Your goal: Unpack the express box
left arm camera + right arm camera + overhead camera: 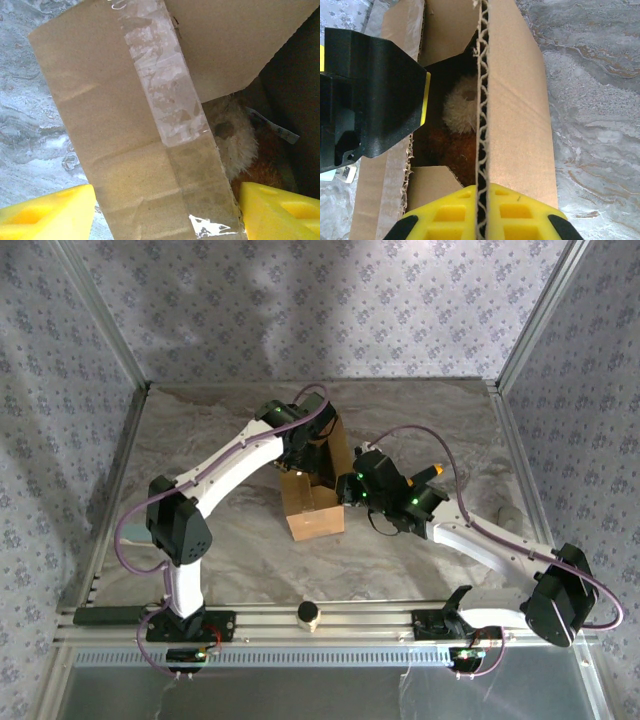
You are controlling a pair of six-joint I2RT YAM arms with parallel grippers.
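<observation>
**Express box open in frame centre, right pincer clamped on its wall**

Top view: one express box (318, 518) stands on the marbled table (220, 560), centre of frame. Its long axis runs bottom to top of the frame with a slight tilt, mouth facing up, flaps raised. Two arms meet over it. The left gripper (300, 452) is over the box's upper end and the right gripper (352, 488) is at its right edge. One small round knob-like thing (309, 614) sits on the rail at bottom centre.

Left wrist view adds one flap (100, 100) running upper left to bottom centre. It carries one strip of glossy clear tape (165, 95). The left gripper (167, 215) has its yellow fingers (45, 212) spread wide either side of that flap; can't tell if they touch it. One plush toy (235, 142), cream and brown, lies inside at right, with one white tag (272, 125).

Right wrist view adds the corrugated cut edge of the box wall (481, 100), running top to bottom. The right gripper (481, 205) is closed tight on that edge, one yellow finger each side. The plush toy (462, 112) is down inside, and the left gripper's black body (370, 100) is at frame left
</observation>
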